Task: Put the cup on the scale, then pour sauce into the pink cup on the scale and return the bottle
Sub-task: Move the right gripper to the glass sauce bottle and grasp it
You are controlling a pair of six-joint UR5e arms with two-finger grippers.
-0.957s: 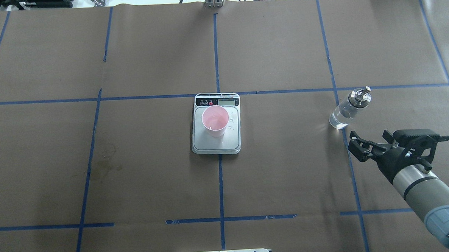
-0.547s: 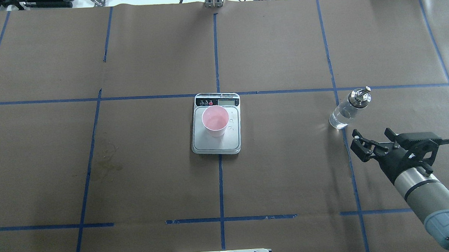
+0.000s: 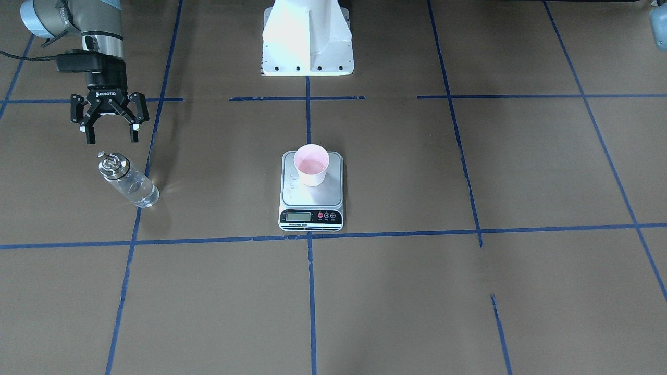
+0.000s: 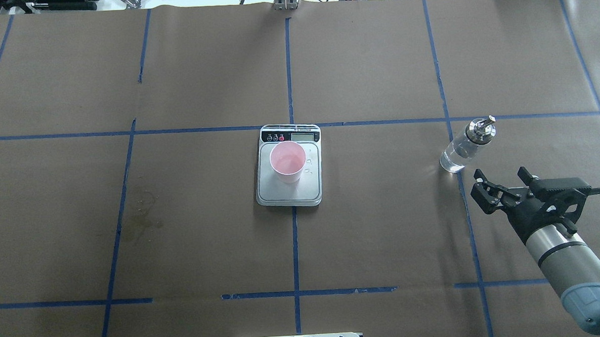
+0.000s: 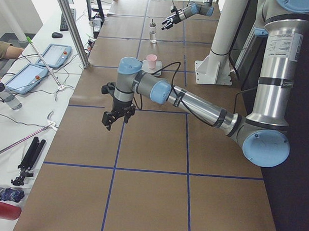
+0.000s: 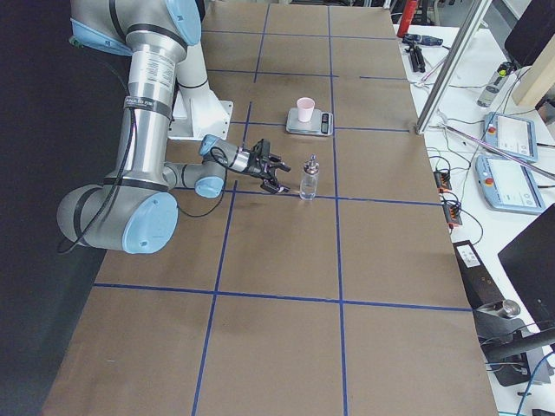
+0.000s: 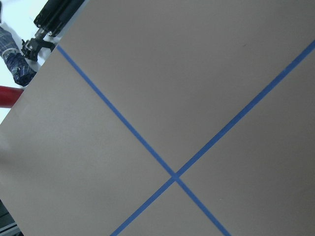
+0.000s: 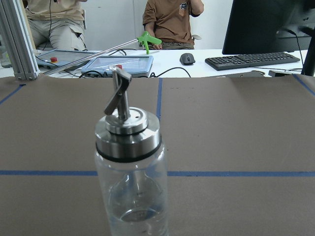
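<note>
Two fingers (image 3: 89, 133) spread, our right gripper (image 4: 499, 173) hovers level beside the bottle (image 4: 460, 149), not touching; our left gripper (image 5: 116, 122) we cannot judge.

Brown paper table (image 4: 376, 59) (blue tape grid (image 4: 288, 73)) beside a white desk (image 6: 499, 230).

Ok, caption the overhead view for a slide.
Cup on the scale; right gripper open, close to the standing bottle.

Count: cup (image 4: 288, 159) ×1, scale (image 4: 289, 193) ×1, bottle (image 4: 461, 147) ×1. Left gripper (image 5: 117, 120) ×1, right gripper (image 4: 499, 179) ×1. Background: people (image 8: 170, 22) ×2, tablets (image 8: 118, 63) ×2, keyboard (image 8: 252, 60) ×1, mouse (image 8: 187, 59) ×1, monitor (image 8: 266, 24) ×1
</note>
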